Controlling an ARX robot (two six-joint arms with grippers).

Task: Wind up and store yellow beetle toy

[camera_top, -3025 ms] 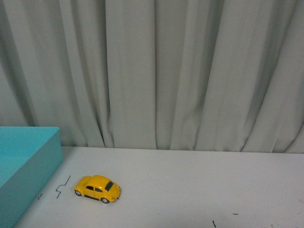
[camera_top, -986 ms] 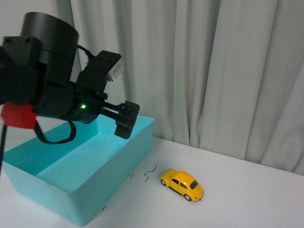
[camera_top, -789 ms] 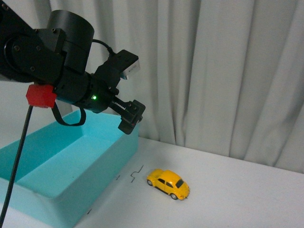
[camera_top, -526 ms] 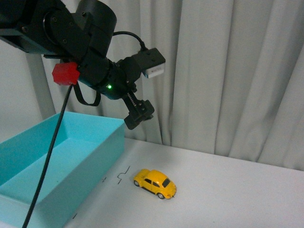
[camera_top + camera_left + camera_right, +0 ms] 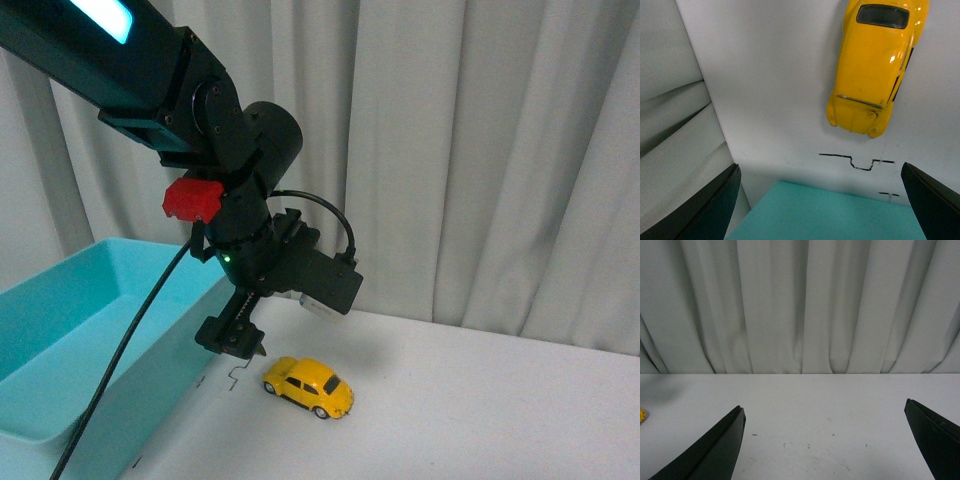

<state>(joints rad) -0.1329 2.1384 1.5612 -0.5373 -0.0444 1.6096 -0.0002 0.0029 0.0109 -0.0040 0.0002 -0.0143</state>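
no word, number or brand can be read; the black zigzag pen mark [image 5: 856, 161] on the white tabletop [image 5: 770, 100] spells nothing

The left claw [image 5: 819, 169] is spread wide, with 2 dark fingers [image 5: 705, 210] far apart. Seen from the claw, the yellow beetle toy [image 5: 875, 65] sits on the white counter [image 5: 775, 75] at 1 o'clock. A black zigzag mark [image 5: 857, 161] lies just short of its near end, a teal box [image 5: 825, 212] is closest, and a curtain [image 5: 670, 100] hangs at 10 o'clock.

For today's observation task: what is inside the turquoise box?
Only bare turquoise floor and walls show inside the turquoise box; no object is visible. The left arm covers its far corner.
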